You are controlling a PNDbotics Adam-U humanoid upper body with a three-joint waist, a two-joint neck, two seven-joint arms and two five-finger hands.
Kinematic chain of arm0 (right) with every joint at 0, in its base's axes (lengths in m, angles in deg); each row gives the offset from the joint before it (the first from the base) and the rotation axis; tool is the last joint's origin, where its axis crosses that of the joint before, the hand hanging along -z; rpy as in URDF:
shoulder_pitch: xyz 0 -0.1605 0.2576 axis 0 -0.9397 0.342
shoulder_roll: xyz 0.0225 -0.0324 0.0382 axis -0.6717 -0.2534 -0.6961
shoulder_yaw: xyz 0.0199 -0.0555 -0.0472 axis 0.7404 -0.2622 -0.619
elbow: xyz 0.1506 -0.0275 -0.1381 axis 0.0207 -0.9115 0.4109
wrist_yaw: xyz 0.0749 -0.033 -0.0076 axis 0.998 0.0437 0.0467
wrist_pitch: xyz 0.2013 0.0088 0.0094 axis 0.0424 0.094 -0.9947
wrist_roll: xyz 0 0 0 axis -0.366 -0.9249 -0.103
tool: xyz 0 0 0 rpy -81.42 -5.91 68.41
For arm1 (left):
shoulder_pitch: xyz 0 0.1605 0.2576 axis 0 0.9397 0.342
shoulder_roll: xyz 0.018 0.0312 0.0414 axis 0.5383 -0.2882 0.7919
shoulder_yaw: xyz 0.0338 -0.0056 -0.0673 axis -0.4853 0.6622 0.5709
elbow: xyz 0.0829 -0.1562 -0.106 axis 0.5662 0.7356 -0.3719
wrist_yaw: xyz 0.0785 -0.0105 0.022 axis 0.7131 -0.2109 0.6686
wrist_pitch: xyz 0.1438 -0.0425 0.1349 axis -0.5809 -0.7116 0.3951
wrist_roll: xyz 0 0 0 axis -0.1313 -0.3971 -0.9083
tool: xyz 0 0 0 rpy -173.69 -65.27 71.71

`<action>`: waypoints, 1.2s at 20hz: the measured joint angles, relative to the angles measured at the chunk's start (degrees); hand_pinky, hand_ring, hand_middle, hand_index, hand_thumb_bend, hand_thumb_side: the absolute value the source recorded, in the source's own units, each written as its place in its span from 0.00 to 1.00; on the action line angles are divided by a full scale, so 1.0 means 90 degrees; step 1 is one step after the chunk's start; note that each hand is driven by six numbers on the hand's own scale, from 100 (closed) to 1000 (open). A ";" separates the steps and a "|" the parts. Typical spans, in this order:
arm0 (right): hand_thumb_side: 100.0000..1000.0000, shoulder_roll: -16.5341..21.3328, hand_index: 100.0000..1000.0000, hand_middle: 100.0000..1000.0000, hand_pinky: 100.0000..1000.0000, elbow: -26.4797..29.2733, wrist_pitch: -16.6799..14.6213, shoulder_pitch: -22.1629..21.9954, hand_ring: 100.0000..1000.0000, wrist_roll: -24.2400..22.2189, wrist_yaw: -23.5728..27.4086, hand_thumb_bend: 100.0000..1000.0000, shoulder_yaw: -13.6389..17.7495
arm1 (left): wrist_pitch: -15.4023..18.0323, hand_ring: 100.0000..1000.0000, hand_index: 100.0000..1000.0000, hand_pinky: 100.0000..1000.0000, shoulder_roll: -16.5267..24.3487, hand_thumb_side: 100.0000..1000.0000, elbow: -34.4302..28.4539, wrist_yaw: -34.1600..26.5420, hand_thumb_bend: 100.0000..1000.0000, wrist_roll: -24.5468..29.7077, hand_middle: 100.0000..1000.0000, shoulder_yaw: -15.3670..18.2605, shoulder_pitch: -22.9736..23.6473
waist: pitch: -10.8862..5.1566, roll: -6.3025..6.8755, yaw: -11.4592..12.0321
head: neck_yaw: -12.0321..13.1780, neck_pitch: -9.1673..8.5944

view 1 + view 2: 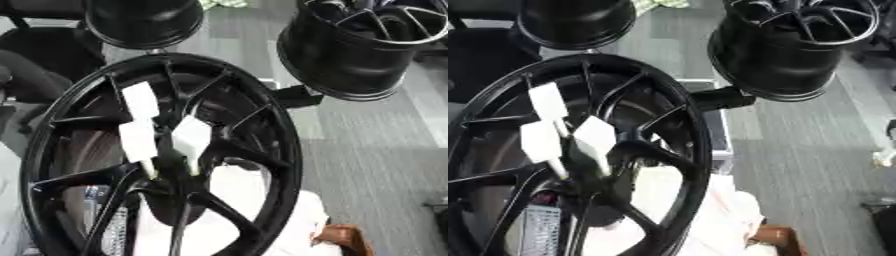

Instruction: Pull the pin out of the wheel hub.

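A workshop or test lab, by the look of it — black wheels (pixel 166 155) stand about on mounts, one (pixel 789 45) upper right. Grey carpet (pixel 376 150) covers the floor — more lab than garage.

The wheel hub (pixel 262 130) in front of me looked like glossy black painted metal, its smooth spokes catching soft highlights. The pins (pixel 140 132) stuck in it carried chunky white blocks that looked matt, like paper or plastic. Beneath it I saw crumpled white cloth (pixel 293 227). The floor (pixel 385 150) read as grey, ribbed carpet, dull and rough.
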 measured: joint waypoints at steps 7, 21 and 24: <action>0.00 0.0047 0.84 0.83 0.92 -0.0625 -0.0140 0.0217 0.97 -0.1016 -0.0444 0.33 0.0024 | -0.0001 0.69 0.81 0.77 0.0000 0.52 0.0000 0.0007 0.00 0.0004 0.72 -0.0001 0.0001 | 0.0001 -0.0009 0.0002 | -0.0001 -0.0002; 0.42 0.0046 0.78 0.72 0.89 0.0014 -0.0193 0.0381 0.88 -0.0187 -0.0090 0.13 0.0176 | -0.0003 0.69 0.81 0.77 0.0000 0.52 0.0000 0.0007 0.00 0.0008 0.72 -0.0001 0.0021 | -0.0004 -0.0017 -0.0032 | 0.0058 0.0002; 0.38 0.0127 0.78 0.72 0.89 0.0480 -0.0591 0.0402 0.88 -0.0218 -0.0055 0.07 0.0132 | -0.0003 0.69 0.81 0.77 0.0000 0.52 0.0000 0.0007 0.00 0.0007 0.72 -0.0001 0.0037 | -0.0015 -0.0037 -0.0044 | 0.0060 0.0006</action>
